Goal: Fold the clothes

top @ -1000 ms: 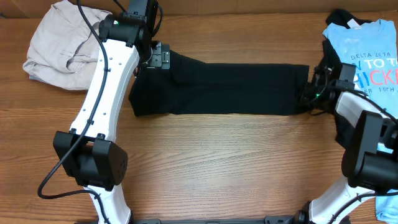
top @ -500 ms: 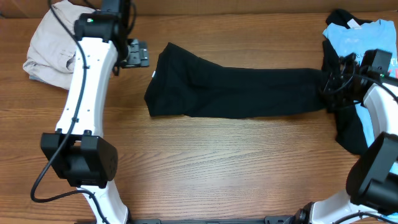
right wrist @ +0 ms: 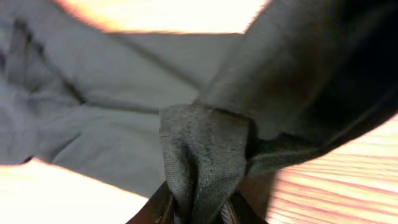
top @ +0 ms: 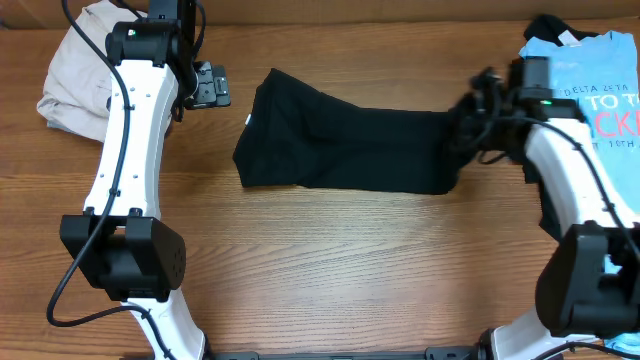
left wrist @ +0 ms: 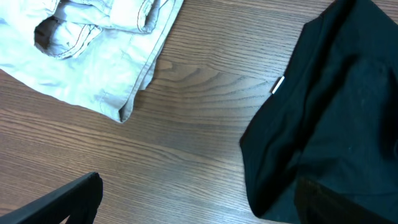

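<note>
Now the plain black soft fabric garment (top: 340, 150) lies as a long creased band, its end bunched in the clamped right gripper (top: 472, 128), its small white tag (top: 248, 120) near the empty, spread left gripper (top: 215, 86), beside crumpled beige cloth (top: 75, 70).

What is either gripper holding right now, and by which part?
Right gripper pinches the black garment by a bunched fold at its right end; left gripper is open, holding nothing.
</note>
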{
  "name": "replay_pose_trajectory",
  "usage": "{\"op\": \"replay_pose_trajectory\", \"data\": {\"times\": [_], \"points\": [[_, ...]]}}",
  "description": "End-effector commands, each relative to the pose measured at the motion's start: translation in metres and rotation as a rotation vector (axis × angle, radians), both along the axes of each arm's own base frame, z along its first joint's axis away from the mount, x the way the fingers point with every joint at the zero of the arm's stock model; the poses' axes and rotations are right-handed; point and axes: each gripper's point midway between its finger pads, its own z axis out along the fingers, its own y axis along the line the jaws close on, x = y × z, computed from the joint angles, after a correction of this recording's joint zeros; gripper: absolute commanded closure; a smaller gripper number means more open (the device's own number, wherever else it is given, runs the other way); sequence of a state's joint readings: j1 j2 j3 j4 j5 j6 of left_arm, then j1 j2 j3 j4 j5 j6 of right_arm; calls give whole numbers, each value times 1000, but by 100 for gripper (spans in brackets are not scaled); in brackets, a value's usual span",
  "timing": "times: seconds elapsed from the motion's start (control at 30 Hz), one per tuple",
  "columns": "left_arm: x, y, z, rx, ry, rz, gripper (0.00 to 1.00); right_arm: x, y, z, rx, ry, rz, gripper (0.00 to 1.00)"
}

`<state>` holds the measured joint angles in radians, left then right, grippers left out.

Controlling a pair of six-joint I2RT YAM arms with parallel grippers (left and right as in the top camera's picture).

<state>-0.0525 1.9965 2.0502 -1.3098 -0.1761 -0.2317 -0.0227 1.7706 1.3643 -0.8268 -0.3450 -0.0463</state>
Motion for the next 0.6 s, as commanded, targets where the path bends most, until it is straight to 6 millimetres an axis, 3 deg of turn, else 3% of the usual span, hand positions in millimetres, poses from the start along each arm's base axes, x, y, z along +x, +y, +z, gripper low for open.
{"op": "replay_pose_trajectory", "data": {"times": [0.0, 0.23, 0.5, 0.53, 0.57], "points": [[3, -2, 19, 9, -52, -23, 0, 4, 26, 0, -16, -18, 69, 79], [3, -2, 19, 9, -52, -23, 0, 16, 68, -19, -12, -33, 105, 79], [7, -2, 20, 12, -66, -30, 0, 22, 106, -24, 21, -67, 150, 78], [8, -2, 20, 11, -70, -29, 0, 20, 111, -24, 22, -66, 163, 75], [8, -3, 21, 11, -71, -29, 0, 19, 116, -24, 25, -65, 174, 63]]}}
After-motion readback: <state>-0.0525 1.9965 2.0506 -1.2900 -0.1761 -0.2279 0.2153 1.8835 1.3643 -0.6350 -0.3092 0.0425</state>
